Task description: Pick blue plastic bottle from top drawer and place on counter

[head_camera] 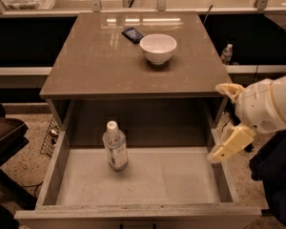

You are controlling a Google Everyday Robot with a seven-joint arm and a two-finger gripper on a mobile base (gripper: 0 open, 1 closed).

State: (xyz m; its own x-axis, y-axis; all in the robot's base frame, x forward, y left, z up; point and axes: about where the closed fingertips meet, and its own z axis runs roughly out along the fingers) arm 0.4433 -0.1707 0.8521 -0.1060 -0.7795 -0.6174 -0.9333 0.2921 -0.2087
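The blue plastic bottle (115, 145) stands upright on the pale speckled floor of the open top drawer (148, 180), left of centre, white cap up. The counter (105, 56) is the glossy grey-brown tabletop above the drawer. My gripper (224, 120) comes in from the right, over the drawer's right wall, well to the right of the bottle and apart from it. One pale yellow finger points up (229, 89) and one points down (227, 147), with a wide gap between them and nothing held.
A white bowl (158, 48) and a small dark flat object (133, 34) sit on the counter's far half. A tiny clear bottle (226, 54) stands on the ledge behind at right. A dark chair (5, 142) is at left, a dark shape (276, 180) at right.
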